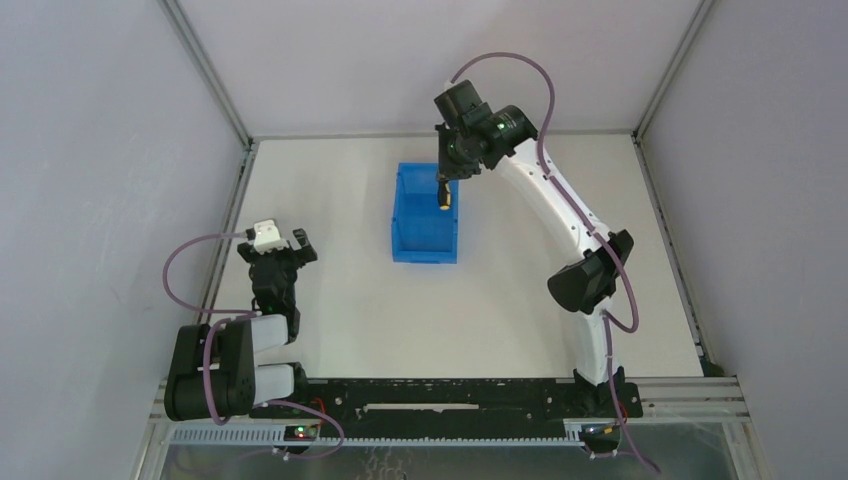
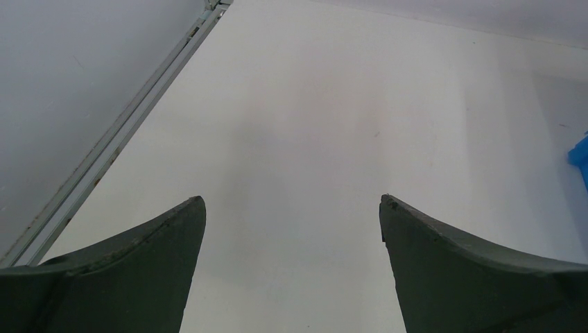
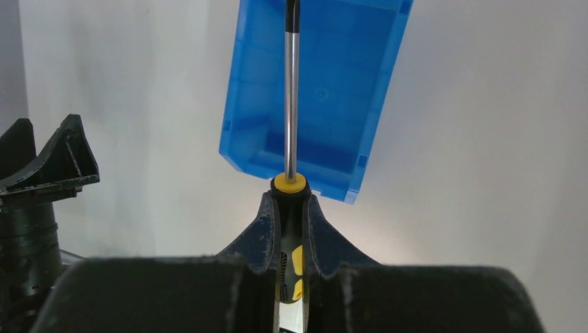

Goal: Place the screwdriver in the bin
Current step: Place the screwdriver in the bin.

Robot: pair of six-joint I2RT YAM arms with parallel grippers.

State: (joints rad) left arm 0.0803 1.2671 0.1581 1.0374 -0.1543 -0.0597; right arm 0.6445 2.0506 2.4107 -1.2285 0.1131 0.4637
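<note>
The white surface carries the blue bin near its middle, towards the far edge. My right claw hangs over the bin's far right corner, clamped tight on the handle of the screwdriver. From my right wrist, the yellow collar sits just past my fingers and the shaft points out over the bin's inside. My left claw rests well apart at the left, jaws spread wide, holding nothing.
</note>
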